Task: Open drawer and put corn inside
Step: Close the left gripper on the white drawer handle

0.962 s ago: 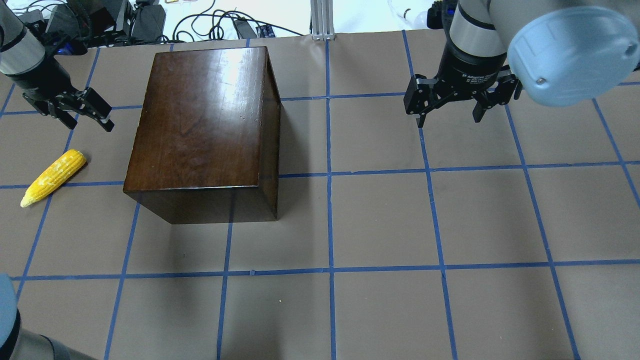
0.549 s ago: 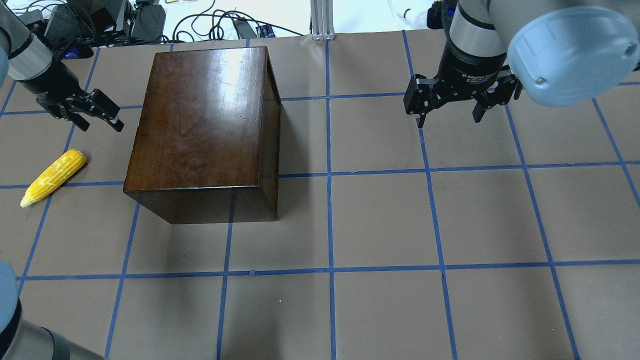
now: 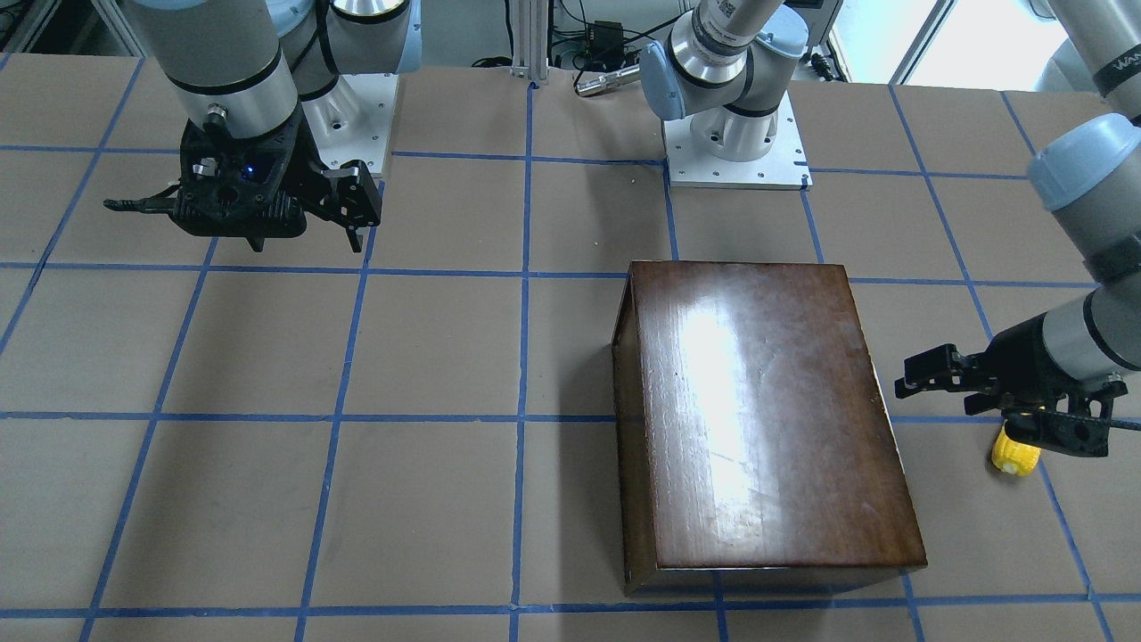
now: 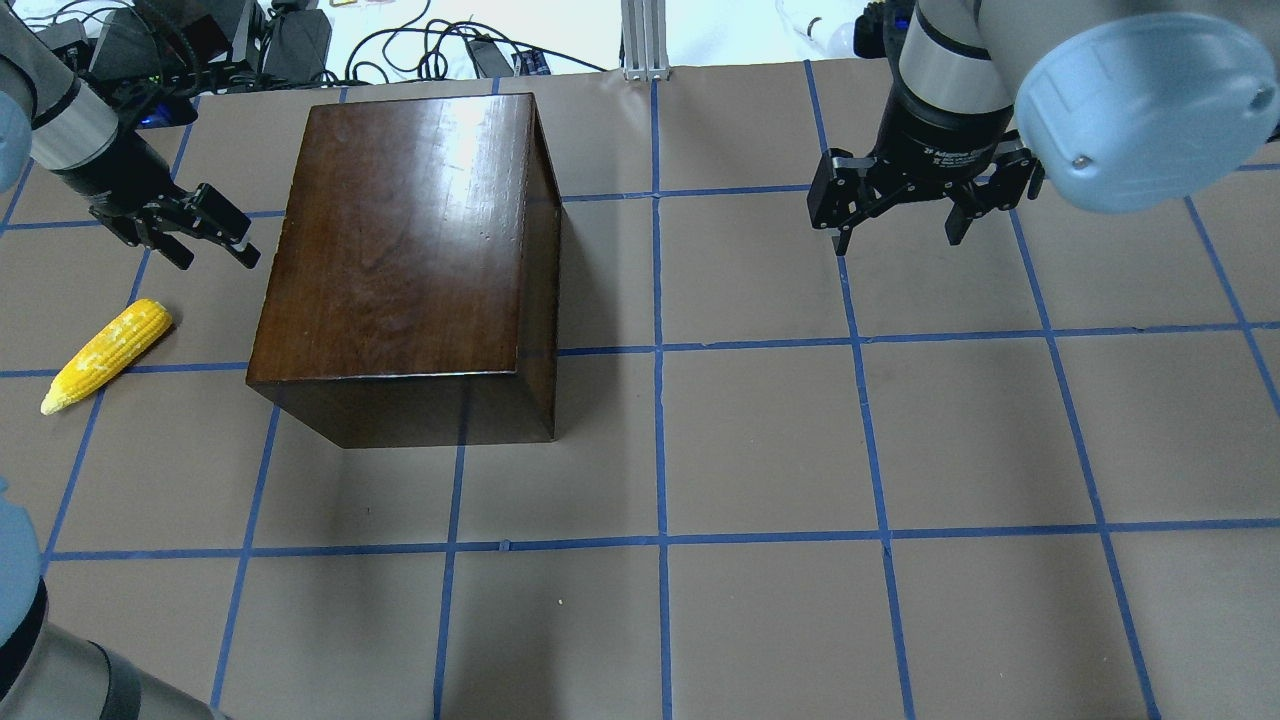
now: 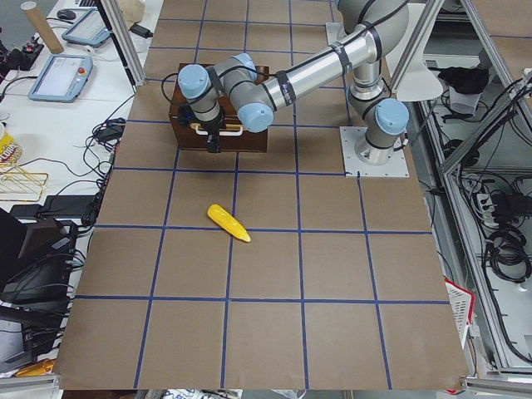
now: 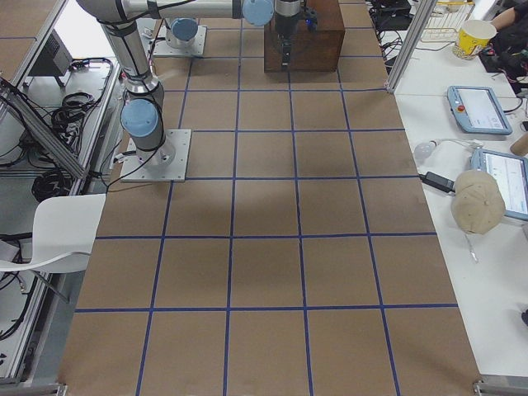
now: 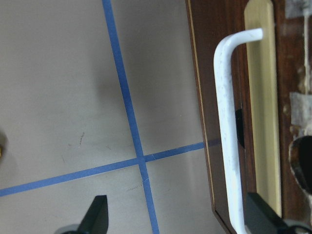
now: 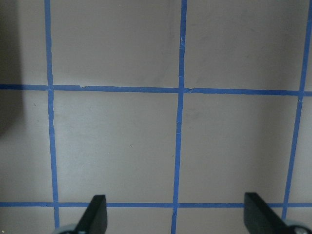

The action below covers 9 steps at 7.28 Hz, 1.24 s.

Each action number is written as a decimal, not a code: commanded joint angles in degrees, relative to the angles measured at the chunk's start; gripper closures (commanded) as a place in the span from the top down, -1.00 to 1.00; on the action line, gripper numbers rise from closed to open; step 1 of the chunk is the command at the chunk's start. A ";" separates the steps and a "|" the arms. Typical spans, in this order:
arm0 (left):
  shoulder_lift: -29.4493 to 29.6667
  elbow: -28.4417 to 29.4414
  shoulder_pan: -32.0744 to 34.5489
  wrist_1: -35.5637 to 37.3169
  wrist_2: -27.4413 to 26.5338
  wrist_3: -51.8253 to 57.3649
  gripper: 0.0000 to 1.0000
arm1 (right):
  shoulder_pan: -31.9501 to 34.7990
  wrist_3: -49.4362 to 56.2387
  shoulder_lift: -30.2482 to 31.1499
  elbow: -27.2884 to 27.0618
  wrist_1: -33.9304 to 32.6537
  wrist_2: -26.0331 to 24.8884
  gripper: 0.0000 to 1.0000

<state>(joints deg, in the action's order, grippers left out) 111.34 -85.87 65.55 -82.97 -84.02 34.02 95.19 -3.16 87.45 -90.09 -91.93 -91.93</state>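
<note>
The left hand [image 4: 218, 255] hangs wide open and empty just beside the box [image 4: 400, 230], probably to take the drawer [image 7: 202, 97], which seems shut. Its white handle [image 7: 225, 122] shows clearly only in the left wrist view. The corn [image 4: 106, 355] lies on the bench [image 4: 760, 430] near this hand. The right hand [image 4: 897, 240], also open and empty, waits well apart.

Corn [image 4: 107, 355] lies on the table [image 4: 760, 440] — left of the box [image 4: 400, 230].

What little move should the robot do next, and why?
Probably ease the left gripper forward onto the white handle. The drawer is shut, the open jaws seem just short of the handle, and the corn lies out on the table.
</note>
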 commanded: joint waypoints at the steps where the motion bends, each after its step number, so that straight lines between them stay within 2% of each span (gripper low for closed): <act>1: 0.63 0.00 -0.07 0.00 0.09 -0.18 1.00 | 0.00 0.00 0.00 0.00 0.00 0.00 1.00; 3: 0.72 -0.35 -0.07 0.00 3.49 -0.27 1.00 | 0.00 0.00 0.00 0.00 0.00 0.00 1.00; 9: 1.24 -1.41 -0.07 0.09 3.60 -4.40 1.00 | 0.00 0.00 0.00 0.00 0.00 0.00 1.00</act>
<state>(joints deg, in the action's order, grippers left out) 112.54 -87.04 65.48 -82.89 -80.42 30.12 95.19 -3.16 87.45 -90.09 -91.93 -91.93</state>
